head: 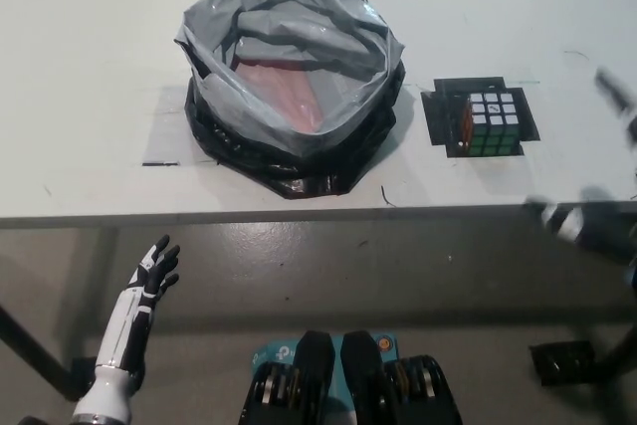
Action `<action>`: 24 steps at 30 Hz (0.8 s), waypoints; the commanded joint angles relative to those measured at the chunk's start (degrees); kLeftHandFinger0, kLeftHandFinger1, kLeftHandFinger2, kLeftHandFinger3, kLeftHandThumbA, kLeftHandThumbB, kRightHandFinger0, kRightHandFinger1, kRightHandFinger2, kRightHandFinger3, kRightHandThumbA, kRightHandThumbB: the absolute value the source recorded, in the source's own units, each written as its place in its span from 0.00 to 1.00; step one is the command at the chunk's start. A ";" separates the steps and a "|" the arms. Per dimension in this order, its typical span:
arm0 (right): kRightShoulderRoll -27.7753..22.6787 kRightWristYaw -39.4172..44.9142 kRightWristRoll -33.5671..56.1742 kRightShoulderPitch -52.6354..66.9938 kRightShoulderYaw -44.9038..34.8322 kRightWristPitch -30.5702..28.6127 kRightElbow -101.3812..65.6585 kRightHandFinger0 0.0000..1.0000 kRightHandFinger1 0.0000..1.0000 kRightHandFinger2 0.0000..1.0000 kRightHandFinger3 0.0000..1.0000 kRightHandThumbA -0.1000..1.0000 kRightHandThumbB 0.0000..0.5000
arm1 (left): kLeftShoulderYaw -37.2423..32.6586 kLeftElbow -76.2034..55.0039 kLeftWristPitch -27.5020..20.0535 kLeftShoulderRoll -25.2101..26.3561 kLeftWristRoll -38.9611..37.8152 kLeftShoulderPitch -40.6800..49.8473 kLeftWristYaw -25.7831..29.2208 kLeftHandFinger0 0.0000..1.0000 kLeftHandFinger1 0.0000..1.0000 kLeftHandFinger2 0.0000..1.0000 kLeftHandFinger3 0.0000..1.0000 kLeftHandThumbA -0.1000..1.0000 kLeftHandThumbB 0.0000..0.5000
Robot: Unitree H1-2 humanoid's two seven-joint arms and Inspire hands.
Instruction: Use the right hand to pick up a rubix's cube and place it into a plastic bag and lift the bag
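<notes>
Grey plastic bag (291, 77) standing open at upper centre of frame on the white bench (90, 27), mouth wide, rim rolled over a black outer fold; something reddish visible inside, not identifiable. Rubik's cube (492, 123) sitting on a black marker patch (435, 116) at right of frame, near the bag but apart from it, white face up, untouched. Step in hand judged as the opening reach: nothing grasped yet. Right hand (582, 221) blurred at the right edge, above the bench top; fingers cannot be told. Left hand (155, 271) resting at lower left, below the bench, fingers spread, holding nothing. Next move calls for lowering towards the bench top and closing on the cube. Taped outline (164, 136) left of bag. Nothing blocking the route from cube to bag mouth.
</notes>
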 commanded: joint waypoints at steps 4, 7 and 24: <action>-15.82 25.29 -2.62 -30.59 8.83 22.79 6.40 1.00 1.00 1.00 1.00 1.00 0.81 | 0.42 -2.21 -3.95 0.67 -0.34 -0.98 -0.40 1.00 1.00 1.00 1.00 1.00 0.34; -16.02 31.46 -3.33 -39.14 14.10 22.91 16.20 1.00 1.00 1.00 1.00 0.98 0.88 | 0.37 -1.70 -4.34 0.64 -0.14 -1.24 -0.29 1.00 1.00 1.00 1.00 1.00 0.32; -7.19 44.47 -10.69 -56.70 34.99 18.91 55.84 1.00 1.00 1.00 1.00 0.85 1.00 | 0.54 -1.86 -3.91 0.79 -1.02 -1.69 -0.76 1.00 1.00 1.00 1.00 1.00 0.34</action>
